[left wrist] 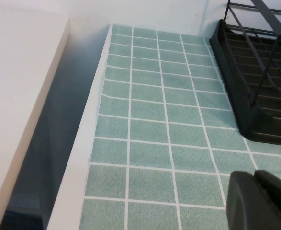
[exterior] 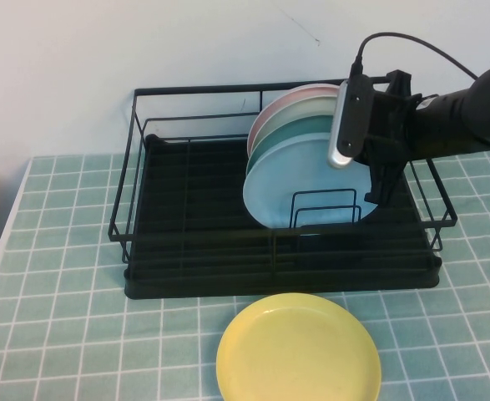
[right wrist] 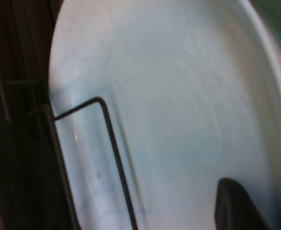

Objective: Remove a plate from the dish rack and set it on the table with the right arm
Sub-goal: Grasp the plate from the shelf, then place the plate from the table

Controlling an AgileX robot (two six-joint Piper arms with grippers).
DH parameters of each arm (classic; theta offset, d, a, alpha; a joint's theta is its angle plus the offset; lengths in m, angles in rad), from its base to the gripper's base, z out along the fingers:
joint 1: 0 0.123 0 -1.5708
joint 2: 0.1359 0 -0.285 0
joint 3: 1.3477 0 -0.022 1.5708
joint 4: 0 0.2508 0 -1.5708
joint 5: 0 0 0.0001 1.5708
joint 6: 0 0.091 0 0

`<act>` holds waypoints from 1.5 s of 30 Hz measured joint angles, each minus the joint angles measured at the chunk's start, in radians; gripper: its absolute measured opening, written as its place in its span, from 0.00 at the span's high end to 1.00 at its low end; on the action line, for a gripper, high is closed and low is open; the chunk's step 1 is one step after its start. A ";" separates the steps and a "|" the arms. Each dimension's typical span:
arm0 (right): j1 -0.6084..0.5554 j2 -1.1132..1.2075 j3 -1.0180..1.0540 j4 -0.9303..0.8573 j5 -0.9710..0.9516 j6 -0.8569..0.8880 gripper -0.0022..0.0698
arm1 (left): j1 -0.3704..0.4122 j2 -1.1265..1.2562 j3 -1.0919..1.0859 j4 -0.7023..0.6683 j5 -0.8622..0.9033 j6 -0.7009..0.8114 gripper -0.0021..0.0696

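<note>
While the plate (exterior: 290,180) stands upright in the rack (exterior: 186,251) at 1 o'clock, the right gripper (exterior: 376,194) hangs at its edge, grip unclear; the left gripper (left wrist: 262,201) sits parked over tiles at 7 o'clock.

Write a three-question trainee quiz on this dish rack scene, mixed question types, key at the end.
1. True or false: the yellow plate stands in the dish rack.
2. Which plate stands frontmost in the rack? A pink, B light blue plate, C teal.
3. Where is each gripper?
Key: 1 false, it lies on the table. 2 B. 3 The right gripper hangs at the light blue plate's edge; the left gripper sits over tiles left of the rack.
</note>
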 joint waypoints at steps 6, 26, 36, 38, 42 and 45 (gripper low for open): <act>0.008 -0.078 0.004 -0.004 0.044 -0.002 0.83 | 0.000 0.000 0.000 0.000 0.000 0.000 0.98; 0.008 -0.560 0.280 0.095 0.641 1.077 0.83 | 0.000 0.000 0.000 0.000 -0.001 0.000 0.98; 0.008 -0.444 0.559 0.357 0.433 1.012 0.83 | 0.000 0.000 0.000 0.000 -0.001 0.000 0.98; 0.008 -0.410 0.560 0.387 0.400 0.991 0.83 | 0.000 0.000 0.000 0.000 -0.001 0.000 0.98; 0.008 -0.341 0.560 0.404 0.372 0.968 0.83 | 0.000 0.000 0.000 0.000 -0.001 0.000 0.98; 0.008 -0.294 0.560 0.402 0.372 0.961 0.83 | 0.000 0.000 0.000 0.000 -0.001 0.000 0.98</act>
